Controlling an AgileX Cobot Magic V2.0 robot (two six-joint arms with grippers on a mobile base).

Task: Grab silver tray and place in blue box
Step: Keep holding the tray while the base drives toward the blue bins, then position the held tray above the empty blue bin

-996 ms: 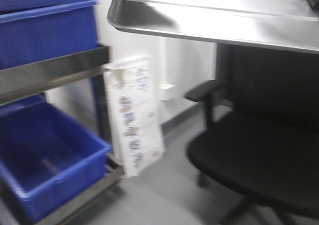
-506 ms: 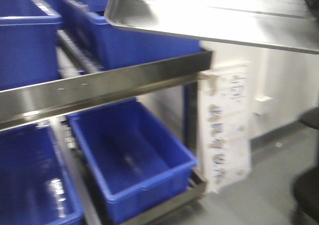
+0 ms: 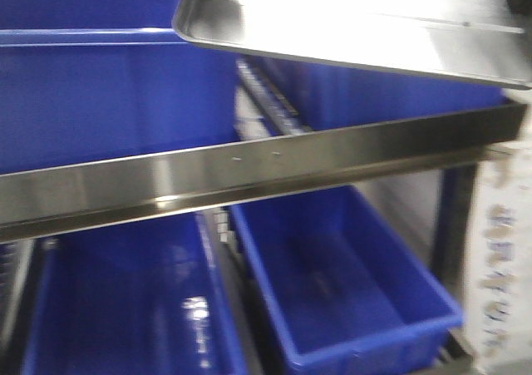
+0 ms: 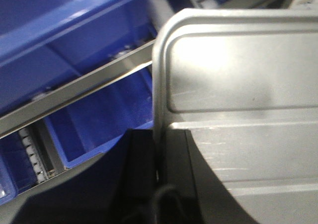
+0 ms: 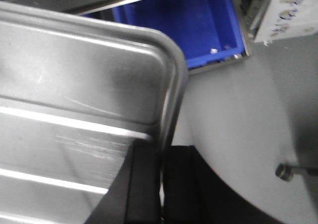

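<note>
Rack rail (image 3: pixel 249 171): I see brushed steel crossing the front view.
Carton (image 3: pixel 503 283): white, printed, just beside the rack's post.
Floor (image 5: pixel 238 114): grey.

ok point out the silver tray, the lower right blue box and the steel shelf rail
silver tray (image 3: pixel 357 22): front-facing view, on its bright floor
blue box (image 3: pixel 374 354): front-facing view, on its front wall
steel shelf rail (image 3: pixel 249 171): front-facing view, on its front face

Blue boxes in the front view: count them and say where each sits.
4. Upper-left blue box and upper-right blue box, partly behind the silver tray, on the upper shelf; lower-left blue box and lower-right blue box below. Others may be hidden.
</note>
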